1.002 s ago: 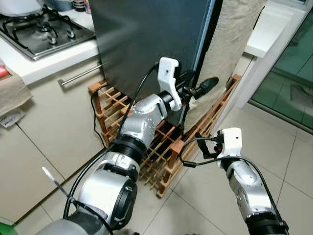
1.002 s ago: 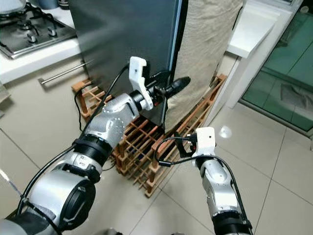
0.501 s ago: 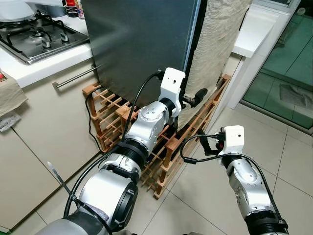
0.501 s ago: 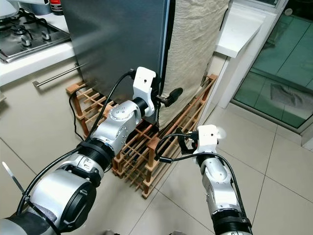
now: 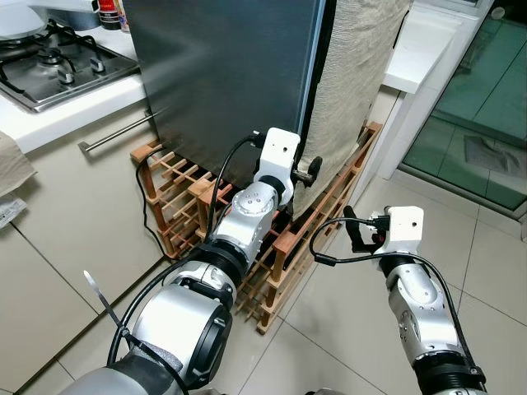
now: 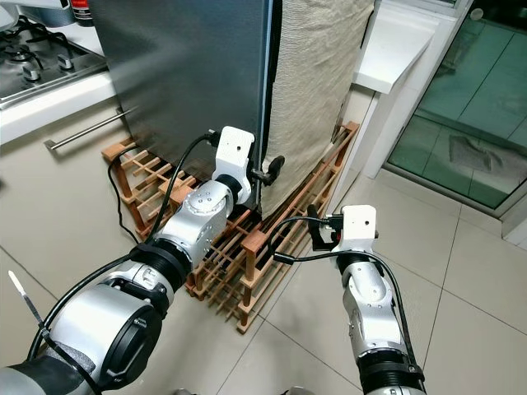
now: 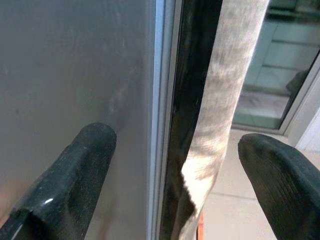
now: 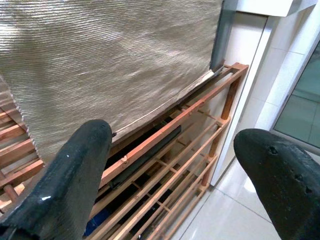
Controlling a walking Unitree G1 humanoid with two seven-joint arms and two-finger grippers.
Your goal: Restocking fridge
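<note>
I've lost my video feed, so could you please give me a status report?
Left end effector open at dark grey fridge door edge. Right end effector open, idle. Beige woven cloth hangs beside; wooden slatted rack below.

Even, bright indoor light is seen throughout, with head views sharp and slightly bowed at the edges. A soft sheen is shown on the fridge door [image 5: 230, 74]. Wrist views are softer; black fingertips [image 7: 90, 165] up close are blurred, with small glints.
</note>
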